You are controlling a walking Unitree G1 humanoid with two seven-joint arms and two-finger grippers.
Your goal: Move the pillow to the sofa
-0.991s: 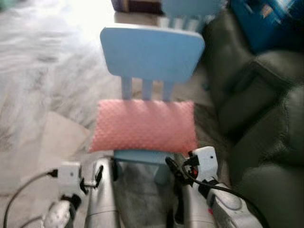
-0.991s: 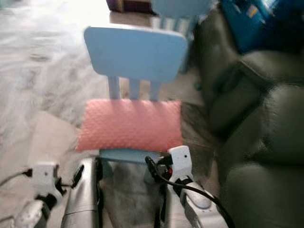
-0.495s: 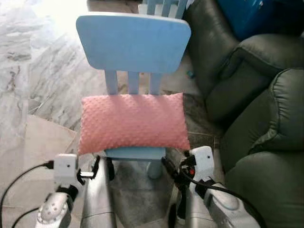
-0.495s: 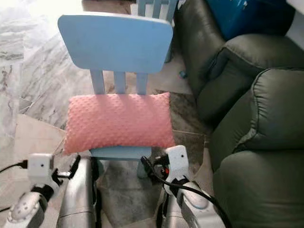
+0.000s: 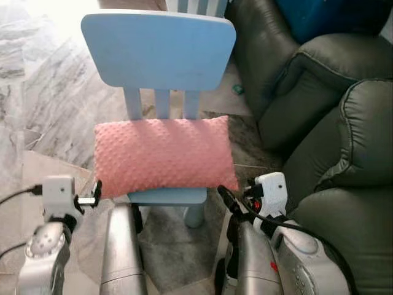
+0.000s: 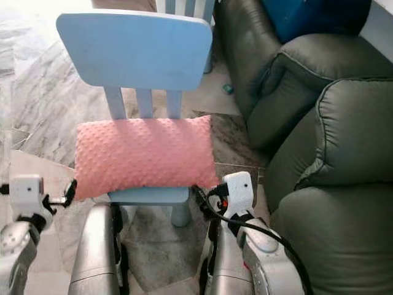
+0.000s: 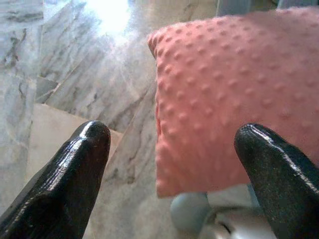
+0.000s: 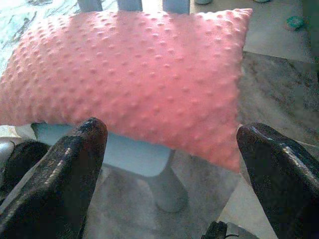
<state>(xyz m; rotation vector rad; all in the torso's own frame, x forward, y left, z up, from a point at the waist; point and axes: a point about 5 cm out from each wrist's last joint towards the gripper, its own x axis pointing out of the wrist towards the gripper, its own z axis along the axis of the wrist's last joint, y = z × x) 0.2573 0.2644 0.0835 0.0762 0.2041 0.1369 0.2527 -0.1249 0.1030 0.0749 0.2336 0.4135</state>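
A pink dotted pillow (image 5: 163, 153) lies flat on the seat of a small light-blue chair (image 5: 159, 49) straight ahead. The dark leather sofa (image 5: 344, 123) stands to the right of the chair. My left gripper (image 7: 174, 137) is open just short of the pillow's near left corner, one finger (image 7: 75, 169) out over the floor. Open too, my right gripper (image 8: 174, 132) faces the pillow's near long edge toward its right end, with black fingers (image 8: 70, 164) wide apart. Neither gripper touches the pillow.
Grey marble floor (image 5: 43, 92) spreads to the left. A second blue chair (image 5: 193, 5) stands behind the first. A blue box (image 5: 331, 15) sits on the sofa at the back right. A small teal object (image 5: 237, 90) lies on the floor by the sofa.
The camera has steadied and come closer, so chair and pillow sit slightly higher and further left in the picture. My left wrist has swung outward to the left. The pillow stays put on the seat.
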